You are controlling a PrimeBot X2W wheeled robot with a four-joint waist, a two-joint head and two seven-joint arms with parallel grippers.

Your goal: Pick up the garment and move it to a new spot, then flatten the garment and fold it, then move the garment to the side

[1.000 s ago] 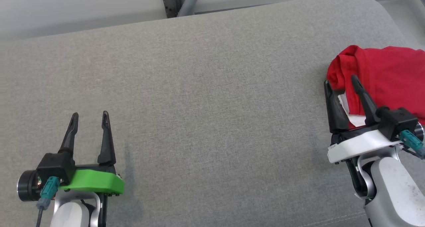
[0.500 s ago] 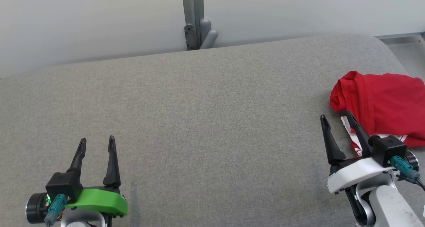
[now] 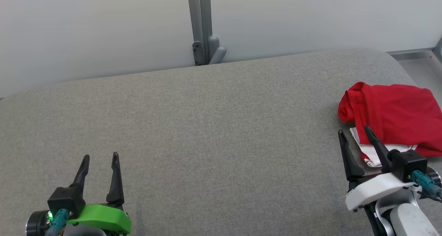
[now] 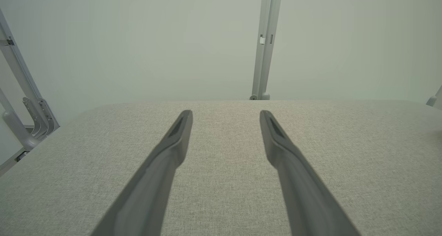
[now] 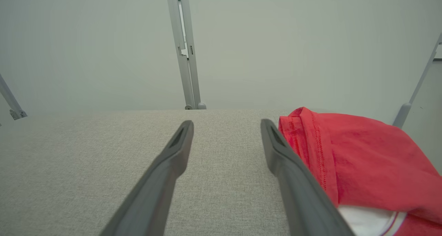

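Garment (image 3: 393,111): in the head view, red, folded or bunched at the worktop (image 3: 207,125) right edge. Left claw (image 3: 101,155) and right claw (image 3: 354,130) spread wide, empty. Left wrist view: fingers over the worktop. Right wrist view: cloth just beside one finger. The scene fits pre-pickup or a finished set-aside. Any grip should pinch all layers.

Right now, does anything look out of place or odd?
Only the red garment: it lies bunched near the right end of the gray cushion, one edge rolled, white fabric poking out beneath. Nothing spilled or damaged.
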